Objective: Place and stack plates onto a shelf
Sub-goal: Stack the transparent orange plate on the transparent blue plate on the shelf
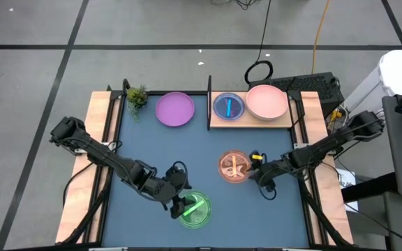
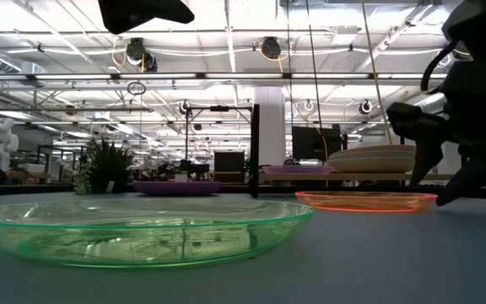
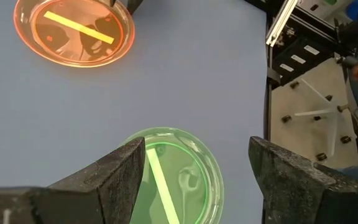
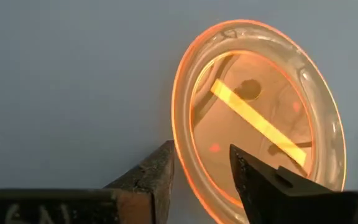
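Straddled by the right hand [image 4: 201,180] is the rim of the orange plate [image 4: 260,118]: one finger sits outside the edge on the blue table [image 1: 152,150], the other inside over the dish, with the jaws part open and not visibly pinching yet. A yellow stick [image 4: 257,121] lies across the plate's floor just beyond the inner finger. Judging by this, the step in hand is picking up the orange plate; the next move calls for closing firmly on the thin rim, lifting without tipping the stick out, then carrying it away from the hand to the shelf [image 1: 253,120], where a blue plate [image 1: 228,106] and a pink plate [image 1: 267,102] already rest. Stacking it on the blue one looks the likely fit.

The left hand [image 3: 194,171] hovers with jaws wide open high above the green plate [image 3: 179,177], holding nothing. A purple plate [image 1: 174,109] waits on the table, well beyond it, beside a small plant [image 1: 137,96].
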